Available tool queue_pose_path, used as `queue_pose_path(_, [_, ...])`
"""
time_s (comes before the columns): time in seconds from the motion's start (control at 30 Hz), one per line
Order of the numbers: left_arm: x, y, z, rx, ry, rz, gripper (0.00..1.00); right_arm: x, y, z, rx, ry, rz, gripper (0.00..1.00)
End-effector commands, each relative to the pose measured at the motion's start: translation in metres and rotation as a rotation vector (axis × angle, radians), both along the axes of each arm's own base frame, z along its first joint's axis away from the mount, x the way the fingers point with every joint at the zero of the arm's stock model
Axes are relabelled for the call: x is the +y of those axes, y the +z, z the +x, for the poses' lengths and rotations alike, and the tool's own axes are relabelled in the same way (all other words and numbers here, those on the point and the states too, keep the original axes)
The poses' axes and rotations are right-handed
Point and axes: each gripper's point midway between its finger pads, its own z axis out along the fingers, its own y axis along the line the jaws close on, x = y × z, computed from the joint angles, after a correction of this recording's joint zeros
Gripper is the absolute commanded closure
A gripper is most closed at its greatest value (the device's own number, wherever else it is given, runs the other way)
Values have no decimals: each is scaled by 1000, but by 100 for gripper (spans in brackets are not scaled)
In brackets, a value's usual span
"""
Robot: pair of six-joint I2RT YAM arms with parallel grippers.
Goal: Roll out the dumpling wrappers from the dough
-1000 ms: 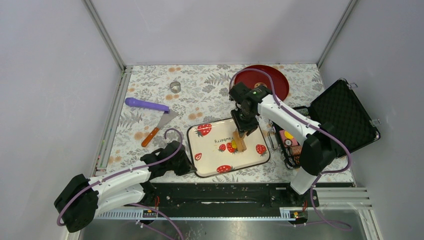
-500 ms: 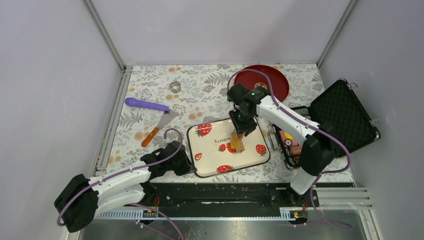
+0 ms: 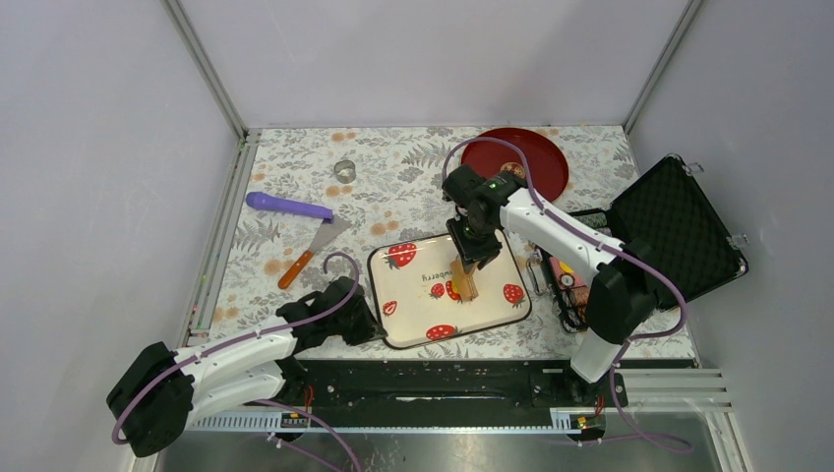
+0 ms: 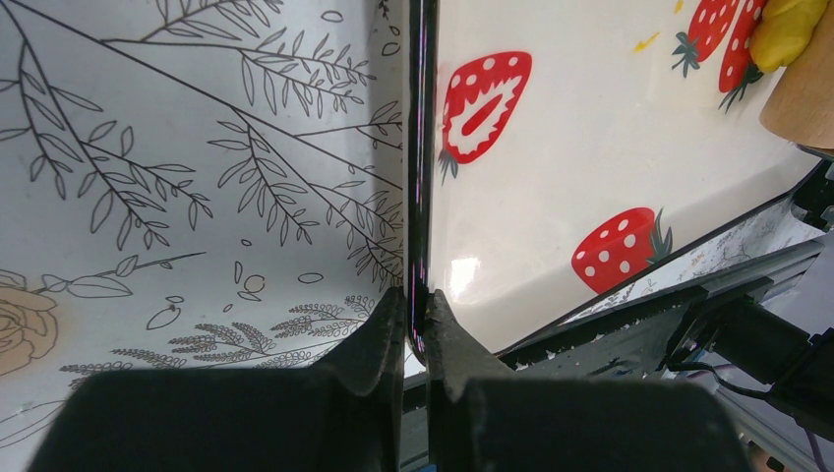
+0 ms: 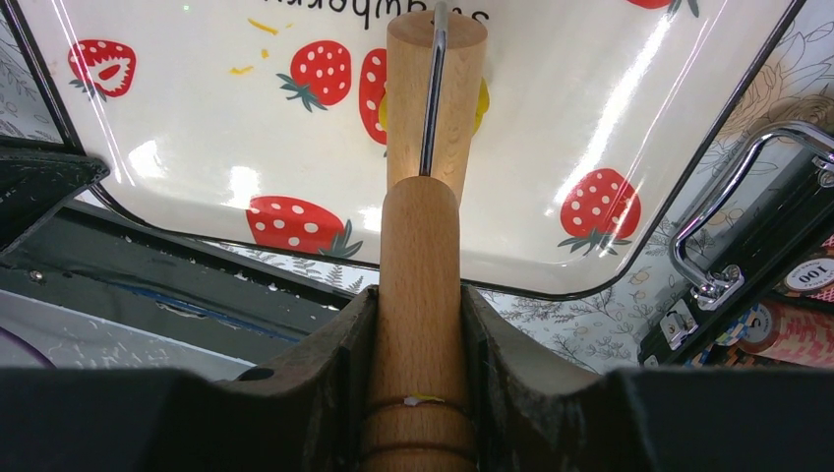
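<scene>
The dough (image 3: pixel 457 286) is a small yellow lump on the strawberry-printed tray (image 3: pixel 418 307), mostly hidden under the wooden rolling pin (image 3: pixel 468 279). My right gripper (image 3: pixel 476 248) is shut on the pin's handle (image 5: pixel 421 275), and the roller (image 5: pixel 434 88) presses on the dough (image 5: pixel 481 101). My left gripper (image 3: pixel 371 324) is shut on the tray's left rim (image 4: pixel 421 177) near its front corner, fingers (image 4: pixel 379 329) either side of the edge. The dough (image 4: pixel 787 34) and the pin (image 4: pixel 804 98) show at the top right of the left wrist view. No dumpling wrappers show.
A red plate (image 3: pixel 539 157) lies at the back right. An open black case (image 3: pixel 674 226) with its metal handle (image 5: pixel 728 197) stands right of the tray. A purple-handled tool (image 3: pixel 285 206), a spatula (image 3: pixel 310 251) and a small metal cup (image 3: pixel 344 169) lie at the left.
My right gripper has shifted slightly left and toward the front with the rolling pin over the dough. The left arm and the tray have not moved.
</scene>
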Motion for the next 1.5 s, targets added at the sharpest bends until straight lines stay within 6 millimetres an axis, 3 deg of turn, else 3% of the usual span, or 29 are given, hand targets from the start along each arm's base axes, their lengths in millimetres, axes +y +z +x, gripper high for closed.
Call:
queue_pose_path(0.0, [14,-16,-1,7,31,72,100,13,-41,-7,81,19,-29,100])
queue_pose_path(0.33, [14,-16,-1,6,32,72,100,8,-56,-10,95,24,-61,100])
queue_pose_path(1.47, [13,-16,0,5,32,72,100,-57,-106,-8,113,-26,-294,100])
